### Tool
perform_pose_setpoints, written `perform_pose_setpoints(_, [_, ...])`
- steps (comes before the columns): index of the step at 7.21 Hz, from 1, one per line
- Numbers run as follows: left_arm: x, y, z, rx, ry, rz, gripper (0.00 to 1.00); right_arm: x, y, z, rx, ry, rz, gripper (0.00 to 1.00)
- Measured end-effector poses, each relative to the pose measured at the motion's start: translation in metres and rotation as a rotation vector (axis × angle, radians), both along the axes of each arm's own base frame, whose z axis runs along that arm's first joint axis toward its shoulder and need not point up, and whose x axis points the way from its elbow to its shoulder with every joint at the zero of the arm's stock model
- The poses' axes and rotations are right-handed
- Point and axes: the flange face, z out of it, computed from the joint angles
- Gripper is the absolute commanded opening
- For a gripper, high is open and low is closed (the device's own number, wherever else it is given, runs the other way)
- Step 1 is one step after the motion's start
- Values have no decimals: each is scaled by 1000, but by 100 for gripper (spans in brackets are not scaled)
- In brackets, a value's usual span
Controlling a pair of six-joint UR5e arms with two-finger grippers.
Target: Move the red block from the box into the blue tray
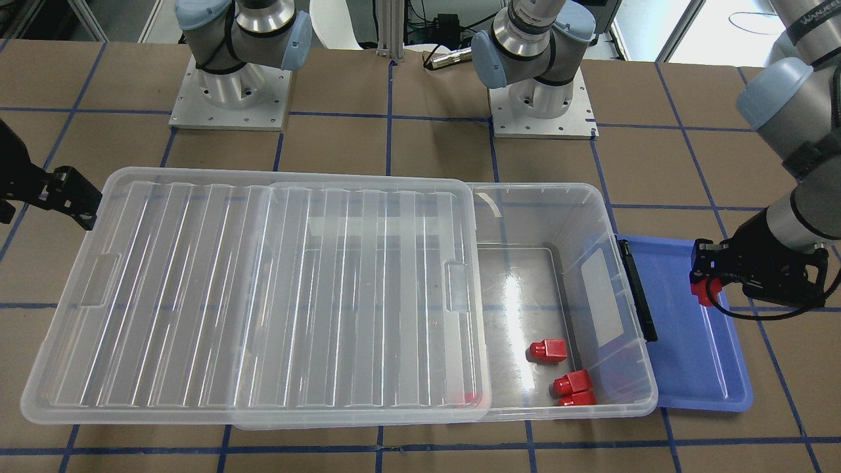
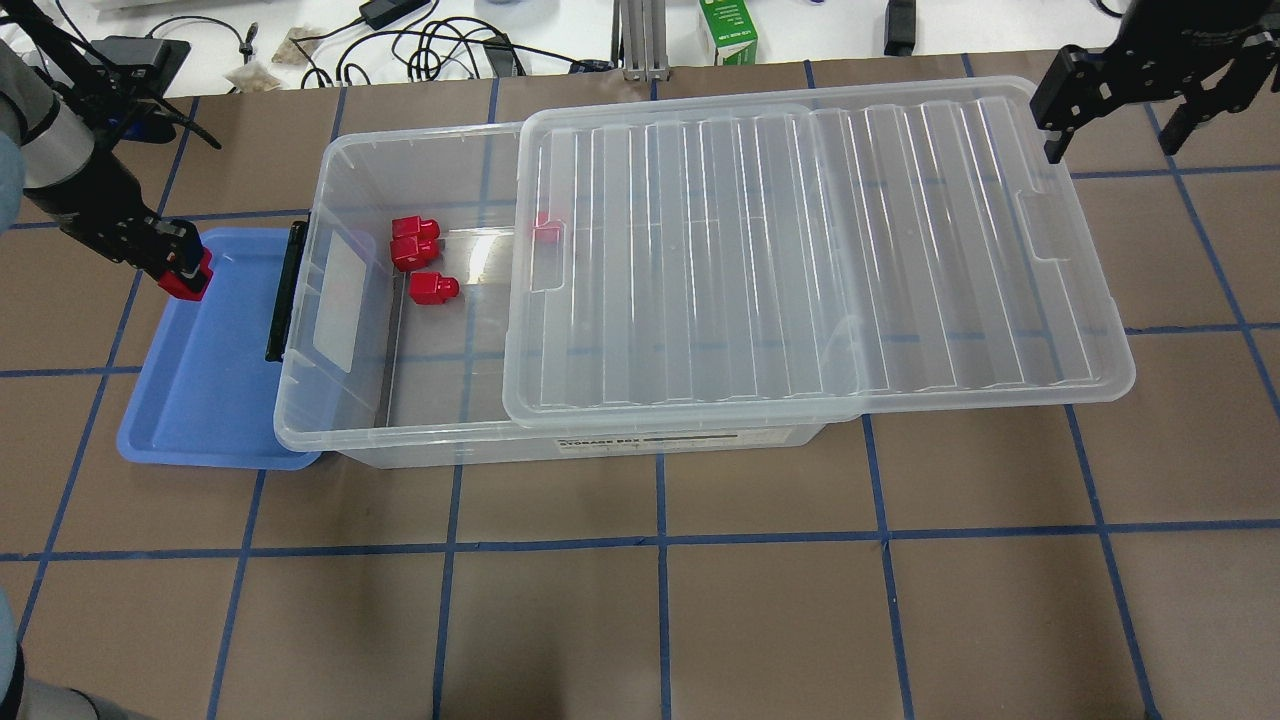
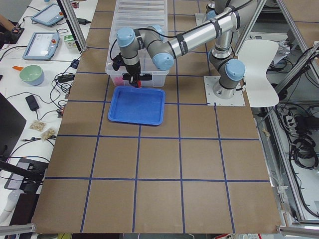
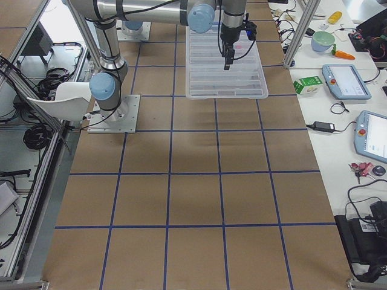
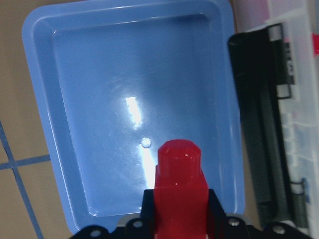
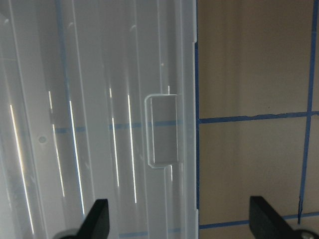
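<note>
My left gripper (image 2: 178, 272) is shut on a red block (image 2: 186, 283) and holds it above the blue tray (image 2: 215, 385), near its far end. The left wrist view shows the block (image 5: 179, 189) between the fingers with the tray (image 5: 89, 99) below. The front view shows the same gripper (image 1: 703, 286) and block (image 1: 706, 291) over the tray (image 1: 696, 368). The clear box (image 2: 345, 400) lies beside the tray, its ribbed lid (image 2: 800, 260) slid aside. Three red blocks (image 2: 418, 255) lie in the open end; another (image 2: 547, 232) shows under the lid. My right gripper (image 2: 1110, 120) is open above the lid's far right corner.
The black latch (image 2: 285, 292) of the box overhangs the tray's inner rim. Cables, a green carton (image 2: 728, 32) and other gear lie past the table's far edge. Brown table with blue tape lines (image 2: 660, 540) spreads in front of the box.
</note>
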Motion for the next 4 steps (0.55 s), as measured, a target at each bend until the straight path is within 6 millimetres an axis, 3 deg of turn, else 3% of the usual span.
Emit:
perform_pose_setpoints(2, [31, -9, -49, 11, 6, 10, 8, -41, -7, -9, -4, -2, 33, 100])
perform_pose_setpoints(4, [39, -7, -95, 6, 4, 23, 8, -84, -20, -37, 24, -13, 82, 100])
